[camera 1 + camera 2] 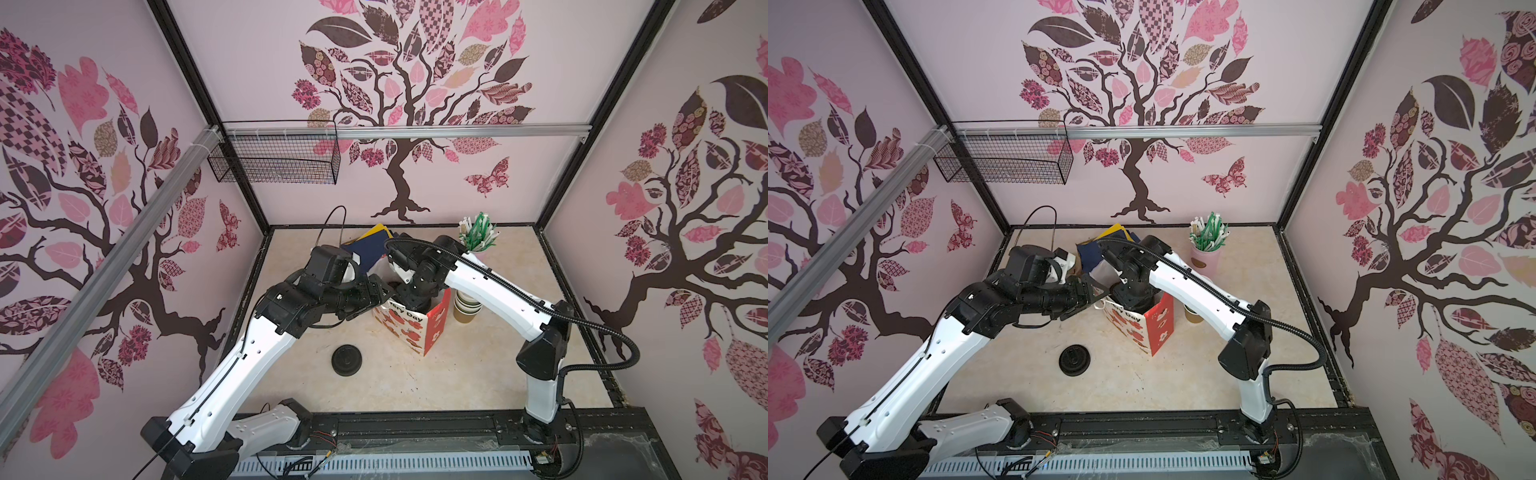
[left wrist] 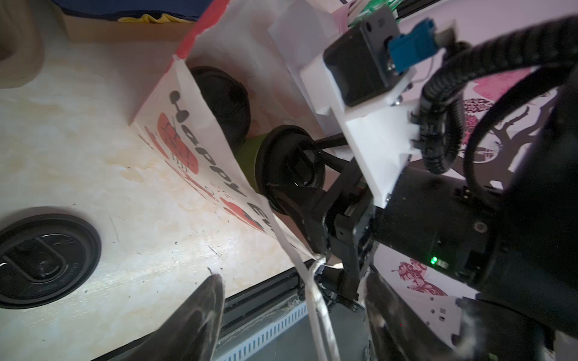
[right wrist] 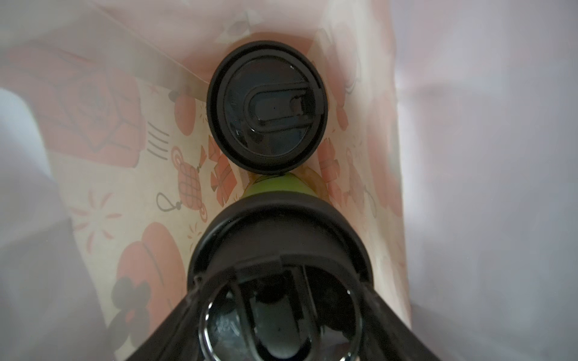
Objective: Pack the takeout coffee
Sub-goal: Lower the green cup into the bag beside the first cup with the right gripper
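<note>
Looking down into a white paper bag (image 1: 409, 328) w/ red prints, standing open on the bench (image 1: 457, 374). Both takeout coffees are inside it. Far cup (image 3: 267, 106) stands upright on the bag floor, long axis vertical, black sip lid facing up at the right wrist cam. Near cup (image 3: 275, 187) is also upright, lid up, green body showing just under the lid rim, right beside the far cup; can't tell if its base rests on the bag floor. Right arm: elbow raised, forearm sloping to the bag, wrist bent straight down thru the bag mouth. Right end effector (image 3: 280, 293) pinches the near cup's lid rim, one finger each side. Left arm: forearm rising from front left, wrist slanted down, aimed sideways at the bag's left rim. Left end effector (image 2: 292, 278) is spread, w/ the bag's white string handle (image 2: 316, 300) between the fingers. Bag lettering (image 2: 215, 168) reads "Happy Ev…" in left wrist view, "…ery Day" in a top view. Loose black lid (image 1: 347, 360) lies flat on the bench, apart from the bag
</note>
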Available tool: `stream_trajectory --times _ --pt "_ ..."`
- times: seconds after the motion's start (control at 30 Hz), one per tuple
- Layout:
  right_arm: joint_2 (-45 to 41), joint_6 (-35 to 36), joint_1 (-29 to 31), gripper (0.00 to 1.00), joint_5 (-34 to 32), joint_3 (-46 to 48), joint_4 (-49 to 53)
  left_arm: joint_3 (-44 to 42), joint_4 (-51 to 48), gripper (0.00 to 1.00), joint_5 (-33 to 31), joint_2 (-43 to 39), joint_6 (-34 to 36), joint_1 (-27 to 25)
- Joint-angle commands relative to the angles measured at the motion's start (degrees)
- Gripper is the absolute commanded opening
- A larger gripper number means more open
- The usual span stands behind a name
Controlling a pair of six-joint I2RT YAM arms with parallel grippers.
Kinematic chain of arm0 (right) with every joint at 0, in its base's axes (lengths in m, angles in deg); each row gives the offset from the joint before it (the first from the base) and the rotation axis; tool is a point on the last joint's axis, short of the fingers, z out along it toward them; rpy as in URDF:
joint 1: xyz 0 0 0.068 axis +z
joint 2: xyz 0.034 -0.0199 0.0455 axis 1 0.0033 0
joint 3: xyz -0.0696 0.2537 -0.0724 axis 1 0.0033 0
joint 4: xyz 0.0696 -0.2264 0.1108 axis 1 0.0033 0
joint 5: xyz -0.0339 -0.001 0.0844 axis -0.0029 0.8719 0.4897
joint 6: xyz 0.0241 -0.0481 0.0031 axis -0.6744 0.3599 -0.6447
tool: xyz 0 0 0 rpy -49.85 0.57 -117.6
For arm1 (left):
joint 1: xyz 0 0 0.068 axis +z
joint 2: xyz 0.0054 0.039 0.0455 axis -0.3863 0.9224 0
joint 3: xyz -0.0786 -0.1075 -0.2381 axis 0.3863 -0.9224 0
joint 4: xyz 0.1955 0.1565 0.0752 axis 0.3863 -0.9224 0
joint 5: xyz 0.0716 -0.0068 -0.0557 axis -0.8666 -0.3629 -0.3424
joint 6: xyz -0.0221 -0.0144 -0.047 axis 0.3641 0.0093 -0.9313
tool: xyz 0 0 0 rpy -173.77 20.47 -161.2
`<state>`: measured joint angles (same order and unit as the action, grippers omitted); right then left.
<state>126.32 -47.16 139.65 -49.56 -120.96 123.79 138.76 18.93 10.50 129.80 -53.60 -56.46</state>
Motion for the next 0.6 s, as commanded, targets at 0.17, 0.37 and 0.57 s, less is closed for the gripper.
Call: stream_trajectory --times 0.17,0.37,0.57 --pt "-2.34 0.84 0.34 0.68 -0.29 0.69 1.04 -1.29 2.43 0.4 5.52 -0.55 -0.17 0.08" --pt "-3.79 -0.57 0.35 0.68 -0.18 1.6 2.27 0.0 0.67 0.2 4.79 0.08 1.25 0.08" --pt "-4.83 -1.78 0.34 0.68 0.01 1.76 3.39 1.99 -2.04 0.07 4.17 0.58 3.13 0.11"
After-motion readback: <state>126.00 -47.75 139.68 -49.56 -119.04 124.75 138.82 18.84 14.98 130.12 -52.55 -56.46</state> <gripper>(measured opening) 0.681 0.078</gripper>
